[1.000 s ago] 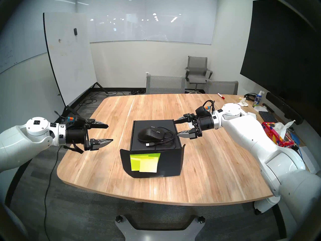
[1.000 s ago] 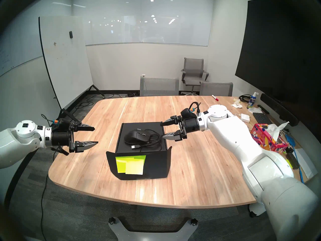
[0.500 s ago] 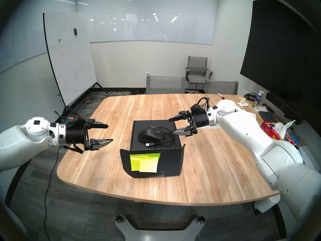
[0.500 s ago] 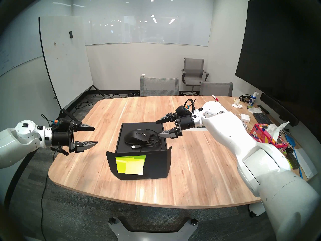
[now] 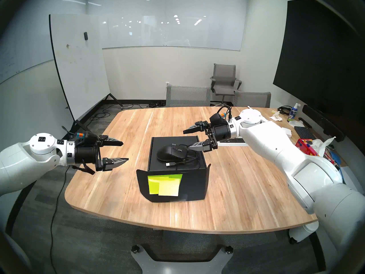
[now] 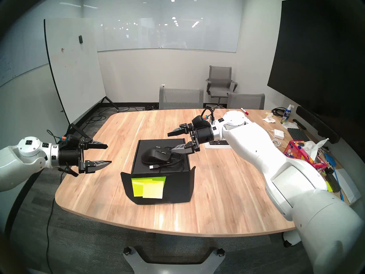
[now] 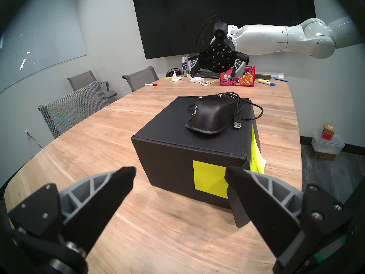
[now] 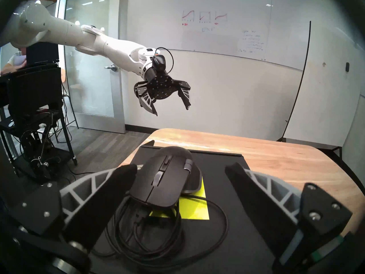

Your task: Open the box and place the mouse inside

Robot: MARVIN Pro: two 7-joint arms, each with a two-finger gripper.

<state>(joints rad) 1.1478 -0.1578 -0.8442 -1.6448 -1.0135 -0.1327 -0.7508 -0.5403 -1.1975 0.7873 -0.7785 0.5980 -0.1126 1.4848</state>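
The black box (image 5: 194, 185) stands mid-table with its top shut. A flap bearing yellow-green sticky notes (image 5: 165, 184) hangs at its near side. The black mouse (image 5: 167, 153) lies on the box top beside its coiled cable (image 5: 192, 157). My right gripper (image 5: 185, 139) is open just above the right part of the box top. In the right wrist view the mouse's (image 8: 164, 180) front sits between the fingers of the right gripper (image 8: 180, 167); I cannot tell whether they touch it. My left gripper (image 5: 125, 151) hangs open and empty left of the box (image 7: 167, 159).
A red floral tissue box (image 5: 308, 149), a keyboard (image 5: 303, 132), a spray bottle (image 5: 294, 112) and a white charger (image 6: 278, 133) crowd the table's right edge. A power strip (image 5: 233, 142) lies under my right wrist. Grey chairs (image 5: 187, 95) line the far side.
My right arm has swung left and a little farther away, bringing its open gripper from beside the box to over the mouse's front. The left arm, box and mouse have not moved.
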